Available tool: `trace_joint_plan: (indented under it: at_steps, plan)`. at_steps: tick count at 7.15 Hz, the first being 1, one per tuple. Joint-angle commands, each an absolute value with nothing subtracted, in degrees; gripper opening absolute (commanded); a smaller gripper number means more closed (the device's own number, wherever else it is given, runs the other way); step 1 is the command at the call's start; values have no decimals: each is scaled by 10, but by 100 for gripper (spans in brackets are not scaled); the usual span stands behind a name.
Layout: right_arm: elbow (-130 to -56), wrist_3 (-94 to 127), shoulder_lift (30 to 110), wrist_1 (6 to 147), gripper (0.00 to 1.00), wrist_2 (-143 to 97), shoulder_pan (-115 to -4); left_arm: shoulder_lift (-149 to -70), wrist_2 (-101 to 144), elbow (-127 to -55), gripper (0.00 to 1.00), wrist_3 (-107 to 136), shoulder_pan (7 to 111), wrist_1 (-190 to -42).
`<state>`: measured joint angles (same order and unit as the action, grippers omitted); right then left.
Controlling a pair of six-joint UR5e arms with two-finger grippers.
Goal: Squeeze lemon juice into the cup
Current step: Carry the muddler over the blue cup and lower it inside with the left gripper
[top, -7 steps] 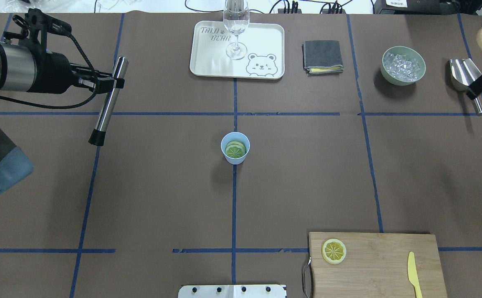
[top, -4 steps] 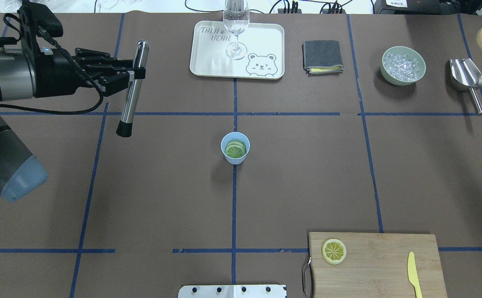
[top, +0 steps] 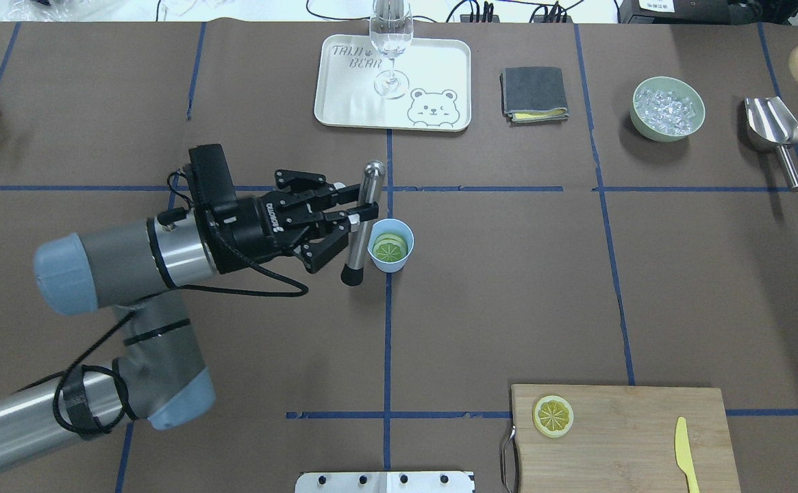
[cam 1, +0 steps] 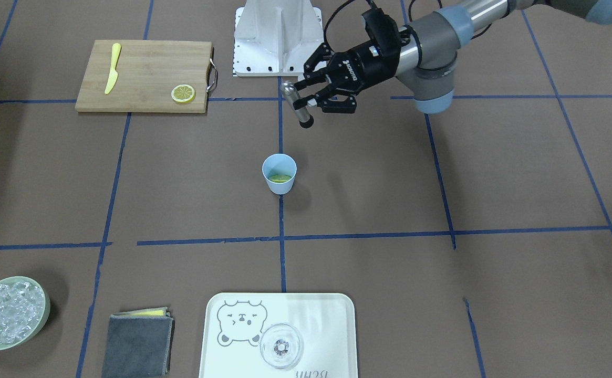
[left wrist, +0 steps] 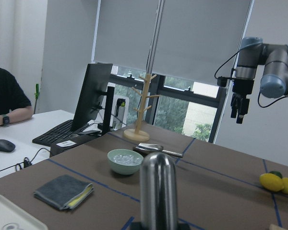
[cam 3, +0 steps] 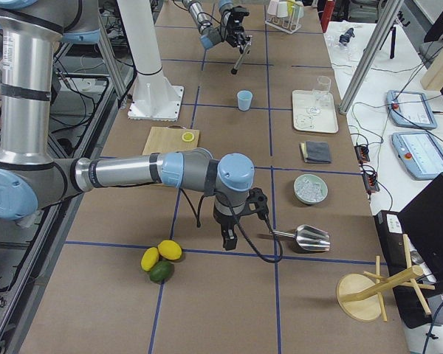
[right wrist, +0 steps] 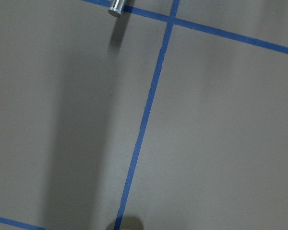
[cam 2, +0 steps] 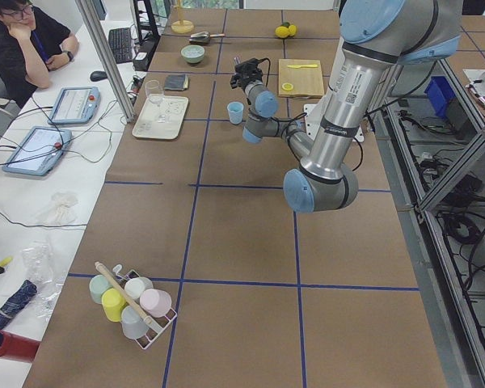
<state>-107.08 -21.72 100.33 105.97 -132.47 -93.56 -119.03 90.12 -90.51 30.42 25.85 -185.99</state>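
Note:
The light blue cup (top: 390, 263) stands at the table's middle, also in the front-facing view (cam 1: 279, 182). Greenish round slices lie inside it. A yellow lemon slice (top: 553, 415) lies on the wooden cutting board (top: 631, 438); it also shows in the front-facing view (cam 1: 183, 93). My left gripper (top: 357, 216) is shut on a steel rod with a black tip (top: 369, 185), held above the table just left of the cup, tip tilted down. It also shows in the front-facing view (cam 1: 307, 101). My right gripper (cam 3: 229, 237) hangs over the table's right end near the scoop; it is open.
A white bear tray (top: 433, 75) with a clear stemmed glass (top: 390, 41) stands at the back. A grey cloth (top: 534, 92), a green bowl of ice (top: 668, 108) and a steel scoop (top: 774, 133) lie at the back right. A yellow plastic knife (top: 685, 452) lies on the board.
My left arm has swung from the far left to just left of the cup, carrying the rod. The right arm has left the overhead view.

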Motion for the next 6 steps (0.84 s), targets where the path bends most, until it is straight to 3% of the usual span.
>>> trace_joint_plan:
  at_steps: [1, 4, 6]
  plan:
    - [-1071, -196, 1012, 1040, 100, -1325, -944, -1231, 857, -888, 0, 292, 218, -1879]
    - [-1071, -193, 1008, 1036, 100, -1325, -944, -1248, 862, -862, 0, 200, 266, -1935]
    - [-1071, -192, 1005, 1033, 100, -1325, -944, -1257, 857, -797, 0, 198, 269, -1962]
